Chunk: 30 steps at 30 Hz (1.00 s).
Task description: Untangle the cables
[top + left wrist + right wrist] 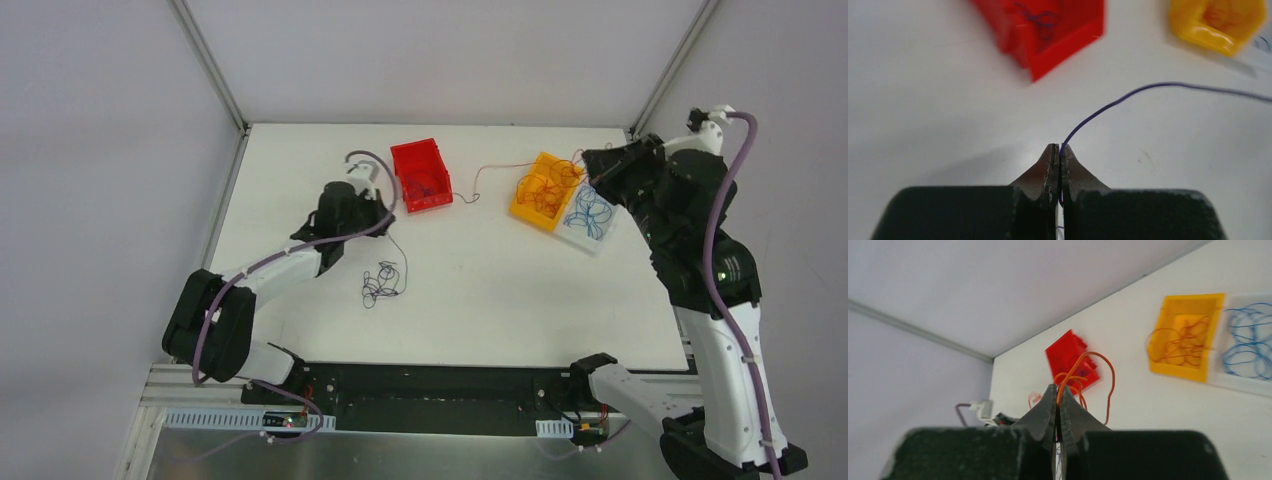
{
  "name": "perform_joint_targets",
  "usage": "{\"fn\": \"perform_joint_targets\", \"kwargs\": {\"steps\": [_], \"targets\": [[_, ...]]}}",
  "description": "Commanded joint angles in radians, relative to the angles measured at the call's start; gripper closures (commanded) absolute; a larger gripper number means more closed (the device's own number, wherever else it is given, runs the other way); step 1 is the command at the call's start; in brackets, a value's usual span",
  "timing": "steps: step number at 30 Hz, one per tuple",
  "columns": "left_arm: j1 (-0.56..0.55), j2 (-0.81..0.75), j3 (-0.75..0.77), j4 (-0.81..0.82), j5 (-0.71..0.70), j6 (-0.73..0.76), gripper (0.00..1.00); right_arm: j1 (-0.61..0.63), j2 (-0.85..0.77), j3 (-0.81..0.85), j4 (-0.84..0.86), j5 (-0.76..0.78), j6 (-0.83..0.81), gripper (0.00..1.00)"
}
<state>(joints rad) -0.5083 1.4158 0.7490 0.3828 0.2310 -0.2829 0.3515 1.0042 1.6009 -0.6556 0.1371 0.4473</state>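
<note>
- Pale grey walls close in a white bench (500, 300). A red bin (428, 203) sits at the back middle, and a yellow bin (524, 212) touches a clear bin (590, 243) at the back right.
- From above, the left jaws and the right jaws are both hidden by their own wrists. The left arm (345, 212) reaches toward the red bin, and the right arm (690, 215) leans over the yellow bin.
- On the left wrist camera, the left jaws are pressed together with barely a hairline between them, pinching a thin purple cable (1138, 90). It rises from the tips, arcs right above the bench and is cut off at the frame's right edge.
- In the top view, a faint dark line drops from beside that wrist to a small knotted tangle (381, 283). The tangle lies on the bench in front of the red bin. Whether this is the same strand is too fine to tell.
- On the right wrist camera, the right jaws are closed on an orange cable (1111, 377), which springs from the tips in tall loops. The strands behind the tips blur together.
- The yellow bin holds a loose mass of orange loops (545, 190). One thin red strand (500, 166) trails out across the bench to just beside the red bin.
- The clear bin holds blue loops (588, 212).
- Dark strands lie in the red bin, too blurred to make out.
</note>
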Motion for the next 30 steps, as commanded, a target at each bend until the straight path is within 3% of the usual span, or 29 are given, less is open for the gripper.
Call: {"fn": "perform_joint_targets", "kwargs": {"steps": [1, 6, 11, 18, 30], "targets": [[0.167, -0.014, -0.066, -0.153, -0.122, -0.139, 1.0, -0.008, -0.12, -0.088, 0.027, 0.407, -0.003, 1.0], [0.179, -0.089, -0.145, -0.107, -0.211, -0.157, 1.0, -0.009, -0.077, -0.064, -0.069, 0.554, -0.054, 1.0], [0.178, -0.203, -0.187, -0.114, -0.301, -0.139, 1.0, -0.008, -0.025, -0.124, -0.045, 0.477, -0.068, 1.0], [0.178, -0.325, -0.248, -0.071, -0.291, -0.124, 1.0, -0.011, 0.144, -0.165, 0.027, 0.378, -0.066, 1.0], [0.177, -0.388, -0.283, -0.051, -0.322, -0.127, 1.0, -0.063, 0.402, -0.018, 0.072, 0.336, -0.066, 1.0]]}}
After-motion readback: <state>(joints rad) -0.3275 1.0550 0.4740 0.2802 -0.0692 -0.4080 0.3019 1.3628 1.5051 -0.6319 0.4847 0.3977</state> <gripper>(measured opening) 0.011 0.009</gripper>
